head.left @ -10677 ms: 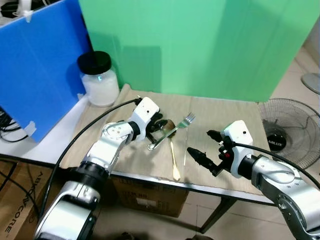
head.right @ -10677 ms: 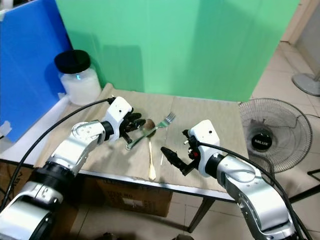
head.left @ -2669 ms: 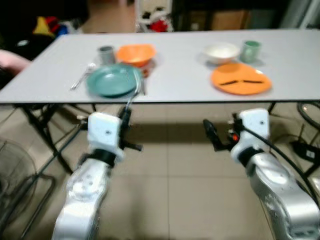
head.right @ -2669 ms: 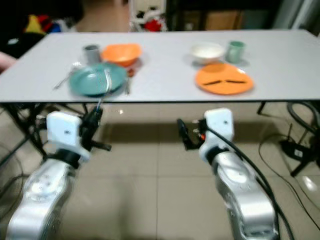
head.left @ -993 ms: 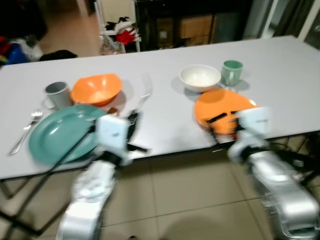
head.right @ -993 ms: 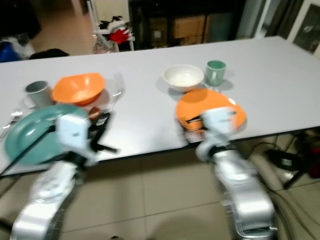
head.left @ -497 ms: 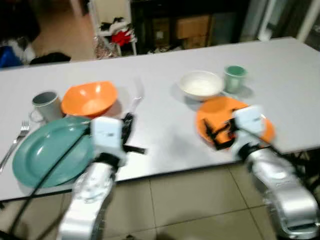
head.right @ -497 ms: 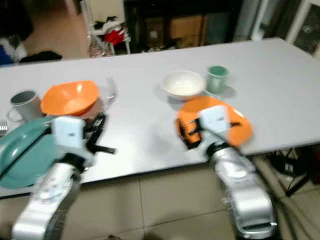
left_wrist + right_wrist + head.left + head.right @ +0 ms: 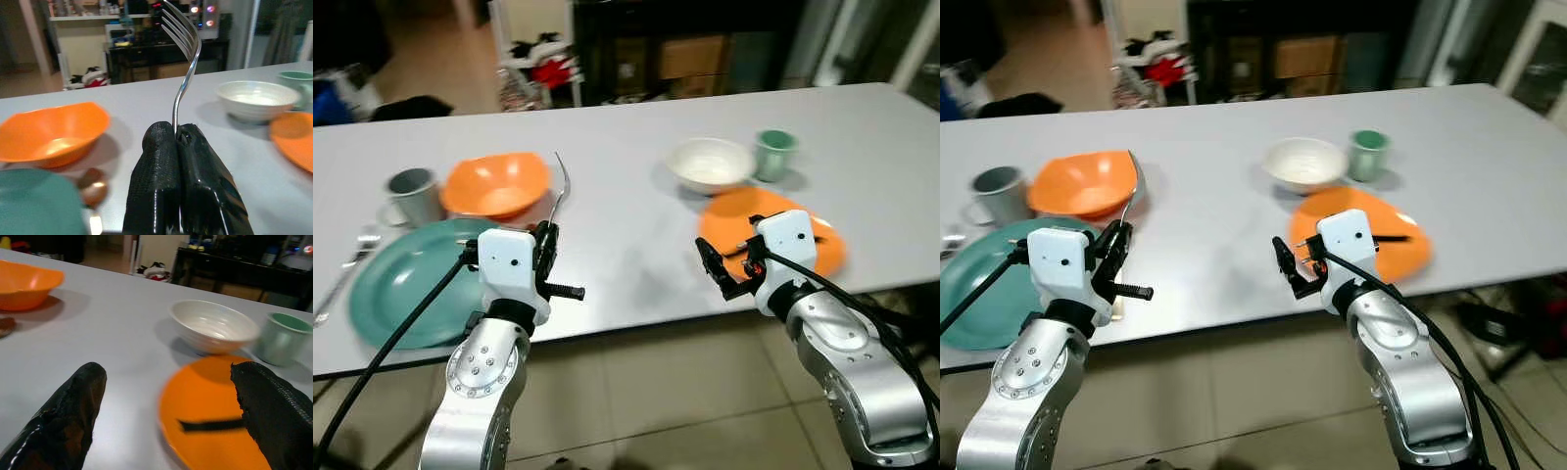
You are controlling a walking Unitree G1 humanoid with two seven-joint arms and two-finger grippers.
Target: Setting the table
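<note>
Far beyond the left gripper (image 9: 175, 131), straight ahead of its fingertips, a white rack (image 9: 540, 69) holds red clutter (image 9: 551, 70). A dark cabinet (image 9: 705, 39) runs behind it toward the side of the right gripper (image 9: 168, 371), with cardboard boxes (image 9: 695, 57) on its shelf. Outward of the left fingers lies something blue (image 9: 331, 103), too blurred to name. Pale floor tiles (image 9: 656, 392) spread below both grippers, with perhaps cables (image 9: 1508, 328) outward of the right fingers.
</note>
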